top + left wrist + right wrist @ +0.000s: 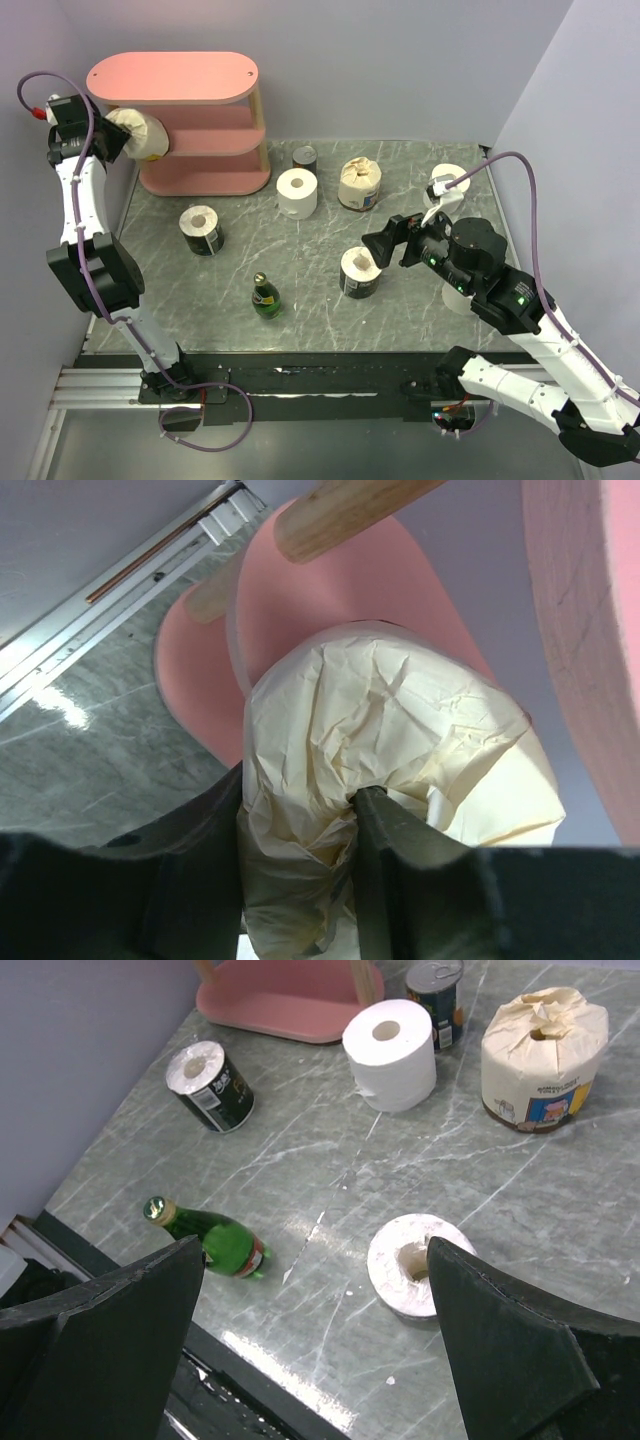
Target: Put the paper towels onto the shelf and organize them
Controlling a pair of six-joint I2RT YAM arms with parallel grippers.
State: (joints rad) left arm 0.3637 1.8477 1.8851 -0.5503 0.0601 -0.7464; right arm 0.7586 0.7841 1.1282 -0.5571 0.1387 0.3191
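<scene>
Grey marbled desk [320,215], walled in by pale lilac panels, with the pink shelf [175,75] standing at its far left corner.

Left tool [295,880]: clamped on the cream roll [380,750]. One finger sits inside the hollow core and the other outside, pinching the roll's wall. The roll is held at the left end of the shelf, level with the gap between the top and middle boards, below a wooden post [340,510]. Whether it rests on a board cannot be told.

Right tool [310,1360]: fingers wide apart, holding nothing. It hangs above the desk right of centre, over a front dark-wrapped roll [360,270], which stands on end and is not touched.

Other paper towels, all on the desk and none on the shelf:
- plain white roll [297,192], on end, just in front of the shelf's right end;
- cream labelled roll [359,183], on end, to the right of it;
- left dark-wrapped roll [202,229], on end, towards the left;
- far white roll [447,185], at the right edge, partly hidden behind the right arm.

Other items: a tin can [305,158] stands just behind the plain white roll. A green bottle [265,297] is near the front edge, well apart from both tools.
</scene>
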